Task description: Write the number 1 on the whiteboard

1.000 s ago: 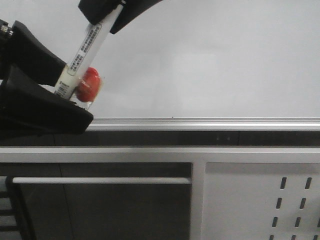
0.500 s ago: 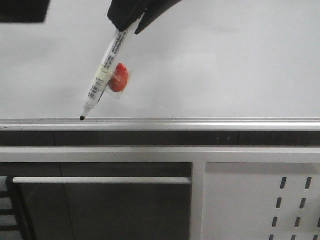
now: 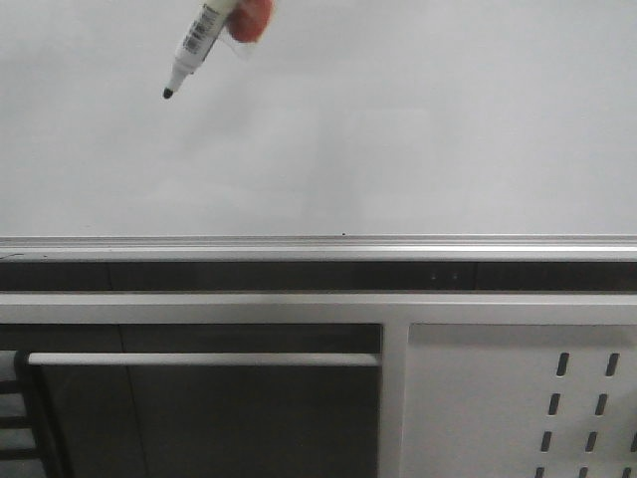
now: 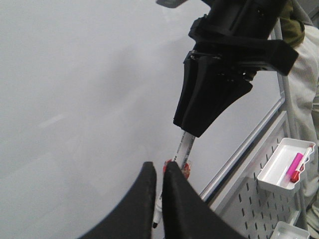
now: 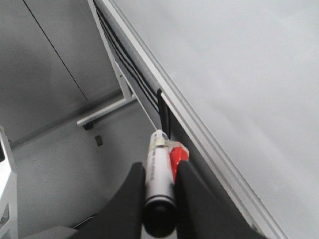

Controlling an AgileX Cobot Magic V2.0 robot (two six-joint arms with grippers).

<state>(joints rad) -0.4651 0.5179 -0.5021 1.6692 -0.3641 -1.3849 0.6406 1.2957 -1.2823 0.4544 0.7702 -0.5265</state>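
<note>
Right gripper clamps marker tip-down high near blank whiteboard, likely to start the 1's downstroke; left gripper closed, apparently empty.

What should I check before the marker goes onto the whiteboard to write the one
1. Marker held in the right end effector: ok, clamped between its fingers.
2. Cap off, tip exposed: ok, black tip shows in the front view.
3. Whiteboard free of marks where the stroke goes: ok, no stroke visible.
4. Tip touching the board: cannot tell from these views.
5. Left end effector out of the marker's path: ok, it has drawn back from the marker and out of the front view.
</note>
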